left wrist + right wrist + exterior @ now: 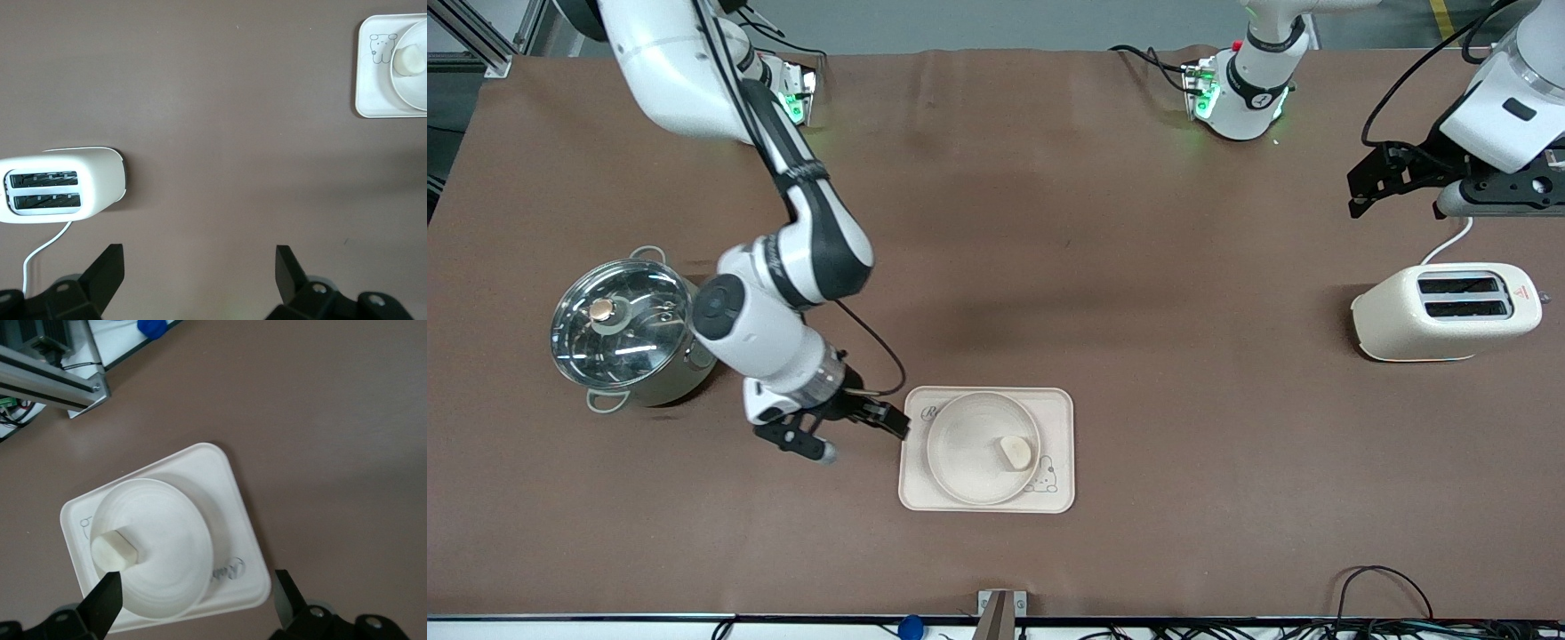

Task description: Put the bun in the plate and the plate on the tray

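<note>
The bun [1016, 452] lies in the round plate [960, 427], and the plate sits on the rectangular Rabbit tray [1058, 409]. My right gripper [860, 440] is open and empty, just off the tray's edge toward the right arm's end of the table. In the right wrist view the tray [227, 487], the plate [167, 540] and the bun [113, 550] lie ahead of its open jaws and to the left. My left gripper [1369, 191] waits open and empty above the table near the toaster. The left wrist view [200, 267] shows the tray [367, 100], plate [417, 93] and bun [407, 60] far off.
A steel pot with a glass lid [623, 333] stands close to the right arm's wrist. A cream toaster [1449, 311] with a white cord stands at the left arm's end of the table and also shows in the left wrist view [60, 187]. Cables lie along the table's near edge.
</note>
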